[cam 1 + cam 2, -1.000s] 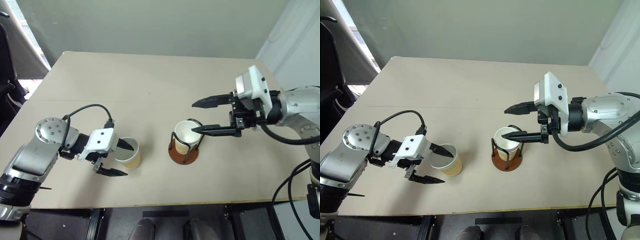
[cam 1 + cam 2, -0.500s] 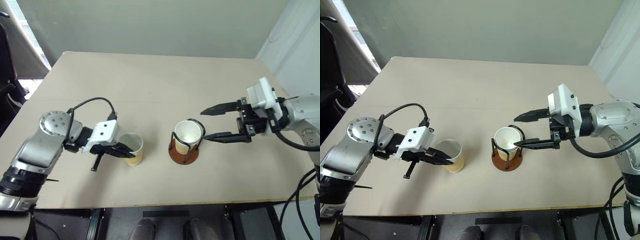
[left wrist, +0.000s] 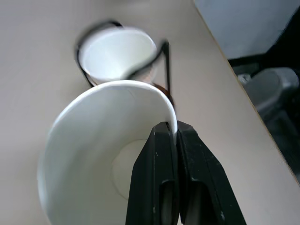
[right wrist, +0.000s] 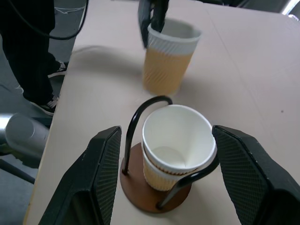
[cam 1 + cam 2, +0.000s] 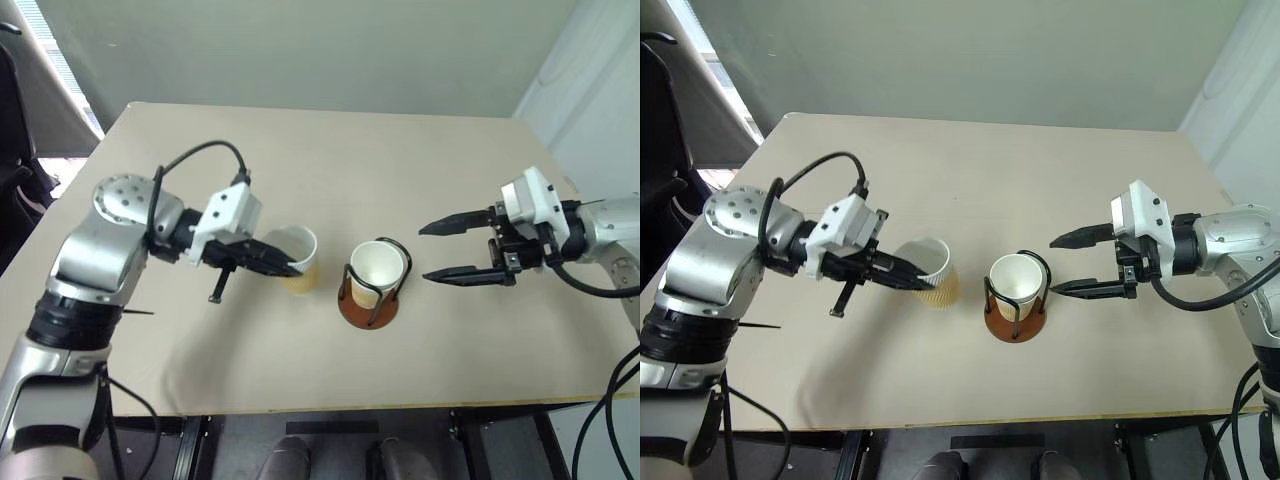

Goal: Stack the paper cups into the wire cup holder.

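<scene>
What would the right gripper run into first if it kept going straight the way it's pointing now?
Probably the stacked white-rimmed tan paper cups in the black wire cup holder; they sit dead ahead between the right gripper's open jaws, though the gripper may be somewhat higher.

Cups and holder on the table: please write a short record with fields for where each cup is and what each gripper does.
held cup: the paper cup, pinched at its rim by the left gripper, tilted, beside the wire holder
cups in holder: nested paper cups stand upright inside the wire holder; two rims are seen
left gripper: shut on the cup wall, one finger inside, one outside
right gripper: the right gripper is open, holds nothing, apart from the holder on its other side
table: the table
</scene>
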`<act>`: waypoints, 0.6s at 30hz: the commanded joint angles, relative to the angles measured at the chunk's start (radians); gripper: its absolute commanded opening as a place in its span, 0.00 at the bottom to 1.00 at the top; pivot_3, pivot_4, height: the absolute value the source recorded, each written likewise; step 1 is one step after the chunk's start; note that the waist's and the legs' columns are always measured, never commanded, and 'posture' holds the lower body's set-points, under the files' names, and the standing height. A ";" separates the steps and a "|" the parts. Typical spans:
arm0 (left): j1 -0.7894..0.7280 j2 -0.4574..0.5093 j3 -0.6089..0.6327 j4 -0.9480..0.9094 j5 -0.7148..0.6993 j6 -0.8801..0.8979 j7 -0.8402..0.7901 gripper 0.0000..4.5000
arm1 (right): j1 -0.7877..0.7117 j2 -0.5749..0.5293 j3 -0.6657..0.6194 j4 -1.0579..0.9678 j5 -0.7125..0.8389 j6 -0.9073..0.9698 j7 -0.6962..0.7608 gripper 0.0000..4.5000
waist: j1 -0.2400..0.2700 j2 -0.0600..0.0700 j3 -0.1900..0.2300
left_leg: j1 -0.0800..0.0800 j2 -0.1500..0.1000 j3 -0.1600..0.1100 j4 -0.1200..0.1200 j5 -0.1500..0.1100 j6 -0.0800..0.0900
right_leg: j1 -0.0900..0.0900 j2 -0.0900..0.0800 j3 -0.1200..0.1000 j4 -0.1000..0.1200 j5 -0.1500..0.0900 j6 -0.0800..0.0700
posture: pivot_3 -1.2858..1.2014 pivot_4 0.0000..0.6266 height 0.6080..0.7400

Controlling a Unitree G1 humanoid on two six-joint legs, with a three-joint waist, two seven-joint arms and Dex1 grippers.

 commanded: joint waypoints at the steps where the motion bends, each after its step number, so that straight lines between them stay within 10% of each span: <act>1: -0.061 -0.017 0.003 0.021 -0.022 0.012 -0.029 0.01 | -0.002 -0.019 -0.035 -0.014 0.001 -0.010 0.001 0.69 | 0.000 0.000 0.000 | 0.000 0.000 0.000 0.000 0.000 0.000 | 0.000 0.000 0.000 0.000 0.000 0.000 | 0.52 0.24 1.00; 18: -0.321 -0.149 -0.132 0.226 -0.038 -0.076 -0.048 0.01 | 0.053 -0.042 -0.055 -0.017 -0.014 -0.024 -0.005 0.69 | 0.009 0.000 0.000 | -0.001 0.000 -0.001 0.002 0.000 0.000 | 0.001 0.000 0.000 -0.001 0.001 0.002 | 0.52 0.24 1.00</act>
